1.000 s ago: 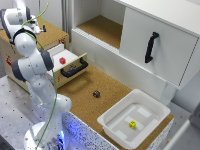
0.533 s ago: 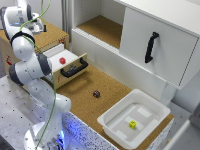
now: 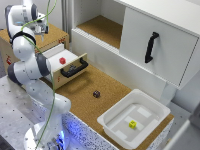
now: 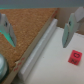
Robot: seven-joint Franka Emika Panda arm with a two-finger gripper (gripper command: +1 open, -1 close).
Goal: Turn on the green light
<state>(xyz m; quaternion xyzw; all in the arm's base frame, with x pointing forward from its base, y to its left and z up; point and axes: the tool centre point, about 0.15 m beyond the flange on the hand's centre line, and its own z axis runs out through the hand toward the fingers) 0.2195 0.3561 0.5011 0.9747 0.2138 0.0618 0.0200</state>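
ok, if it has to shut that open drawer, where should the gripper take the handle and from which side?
Grip the middle of the drawer handle's horizontal bar, coming down from above with one finger on each side of it. The bar is black, stands off the drawer front on two end posts, and leaves a gap behind it. The middle is likely clear of both posts.

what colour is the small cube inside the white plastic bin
Yellow. The small cube lies in the white plastic bin, seen best in the exterior view.
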